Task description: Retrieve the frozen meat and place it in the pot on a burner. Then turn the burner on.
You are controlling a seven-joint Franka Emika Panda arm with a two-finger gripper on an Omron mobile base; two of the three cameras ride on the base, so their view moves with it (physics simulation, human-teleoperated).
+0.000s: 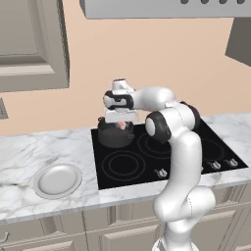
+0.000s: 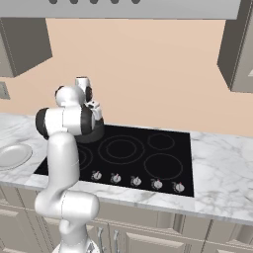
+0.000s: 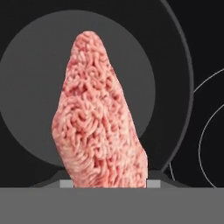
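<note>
The gripper [image 1: 121, 123] is positioned directly above the pot [image 1: 114, 136], with its jaws closed on the frozen meat [image 3: 98, 118]. In the hand view the meat occupies the centre of the frame as an elongated pinkish-red slab with a paler, curled texture; its lower end sits between the two finger tips [image 3: 66, 184] and its narrower end points away from the hand, toward the grey floor of the pot [image 3: 30, 92] seen beneath it. The dark rim of the pot surrounds that floor, and thin white burner rings appear at the right edge of the same view. In the left base view a small pink patch of the meat [image 1: 120, 125] is visible just below the hand, at the level of the pot's rim; whether it touches the pot cannot be determined. The pot stands on the rear left burner of the black cooktop [image 1: 147, 162]. In the right base view the arm covers most of the pot [image 2: 97, 134], of which a dark portion remains visible beside the elbow. A row of control knobs [image 2: 136, 181] runs along the front edge of the cooktop. A round grey plate [image 1: 58, 180] lies on the marble counter [image 1: 29, 152] to the left of the cooktop, well apart from the pot.
</note>
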